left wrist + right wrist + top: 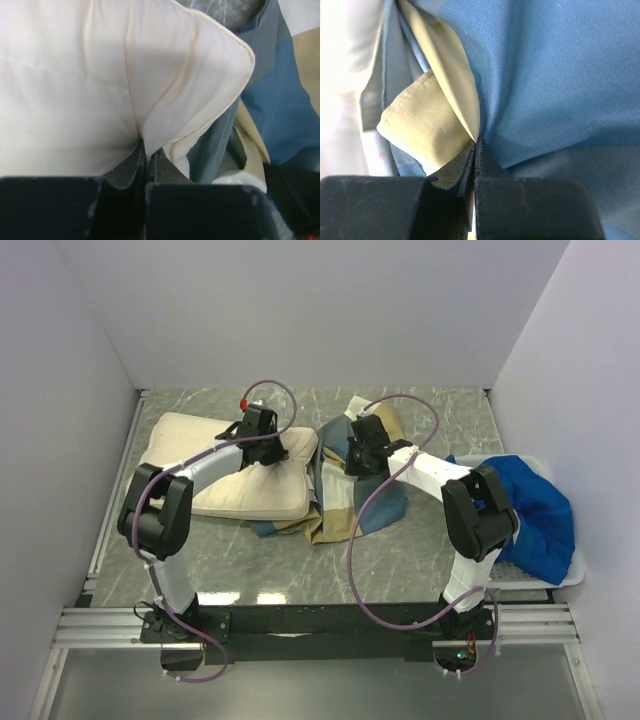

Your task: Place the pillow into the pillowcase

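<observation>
The cream pillow (225, 465) lies on the left of the table, its right end against the pillowcase (345, 505), a crumpled cover in tan, slate-blue and white blocks at the middle. My left gripper (272, 452) is shut on the pillow's right end; the left wrist view shows the pillow (100, 85) pinched into a fold between the left gripper's (148, 150) jaws, with the pillowcase (280, 110) just beyond. My right gripper (352, 458) is shut on the pillowcase; in the right wrist view its (477, 145) jaws pinch blue and tan cloth (550, 85).
A white basket (562, 575) at the right edge holds a bright royal-blue cloth (530, 505). Grey walls close in the left, back and right sides. The marble tabletop (400, 560) shows in front of the fabric.
</observation>
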`<state>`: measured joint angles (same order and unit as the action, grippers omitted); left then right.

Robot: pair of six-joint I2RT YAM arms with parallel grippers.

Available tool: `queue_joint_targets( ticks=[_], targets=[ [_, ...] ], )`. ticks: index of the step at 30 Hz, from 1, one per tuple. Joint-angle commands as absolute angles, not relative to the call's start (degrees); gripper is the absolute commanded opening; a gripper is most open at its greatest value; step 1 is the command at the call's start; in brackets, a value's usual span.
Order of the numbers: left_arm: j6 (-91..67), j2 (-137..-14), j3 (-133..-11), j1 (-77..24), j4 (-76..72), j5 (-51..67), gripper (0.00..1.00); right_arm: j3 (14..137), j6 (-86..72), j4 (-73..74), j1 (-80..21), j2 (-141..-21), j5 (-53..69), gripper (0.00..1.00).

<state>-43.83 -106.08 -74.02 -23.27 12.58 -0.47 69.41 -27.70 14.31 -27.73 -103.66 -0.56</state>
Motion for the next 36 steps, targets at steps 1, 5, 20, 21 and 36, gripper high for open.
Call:
queue_joint_targets(
  ticks=[1,5,20,21,36],
  targets=[
    [-39.8,-99.1,-65.1,-22.5,18.1,-4.3,0.01,73.0,-27.2,15.6,-27.4,-104.3,-0.4,0.0],
    [-36.1,-91.4,-62.9,-23.7,20.3,-4.5,0.21,71.4,-26.0,14.6,-27.5,-103.5,1.7,0.0],
    [-33.5,-93.9,-69.3,-41.9,36.4,-29.8,0.95,78.0,-22.2,19.9,-26.9,-104.6,-1.1,0.0],
    [-33.5,-95.0,-69.2,-42.3,36.5,-30.8,0.95,78.5,-22.2,20.6,-26.9,-104.7,-1.3,0.0],
    [-32.8,-96.3,-66.5,-39.9,34.5,-27.2,0.01,76.4,-20.7,23.1,-29.5,-94.9,-4.6,0.66]
  ],
)
